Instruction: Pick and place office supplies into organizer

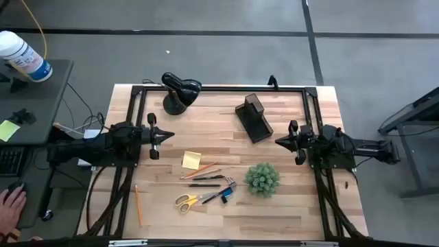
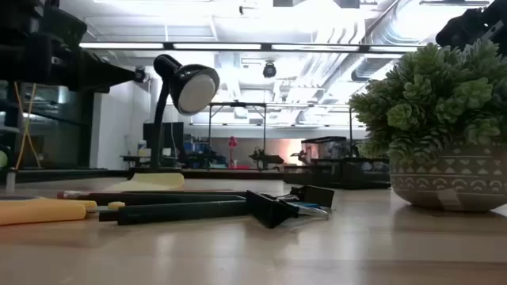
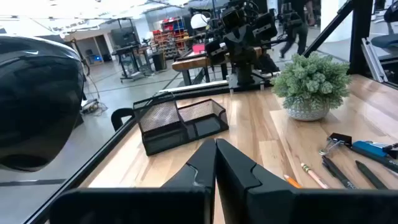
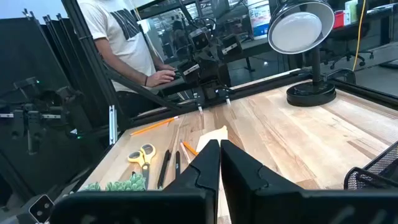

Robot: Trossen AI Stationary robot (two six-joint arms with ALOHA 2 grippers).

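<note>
1. Two dark robot arms are waiting at opposite sides of a wooden table [image 1: 288, 206], neither touching anything
2. At the table's left edge, the left gripper [image 1: 159, 136] is pointing inward with its fingers pressed together, clenched on nothing
3. At the right edge, the right gripper [image 1: 285, 141] is facing it, fingers likewise closed and empty
4. Between them, toward the far side, the black mesh organizer [image 1: 254, 118] is sitting empty, with a black desk lamp [image 1: 180, 91] to its left
5. Nearer the front, the supplies are lying loose: a yellow sticky-note pad [image 1: 191, 160], pencils [image 1: 202, 173] and black pens [image 1: 206, 184] below it, yellow-handled scissors [image 1: 186, 202], and a blue-black item [image 1: 225, 195]
6. One lone pencil [image 1: 138, 205] is lying apart at the left
7. A green spiky plant [image 1: 262, 178] is standing just right of the supplies
8. A person's hand [image 1: 11, 206] is resting on a desk beyond the table's left side
</note>
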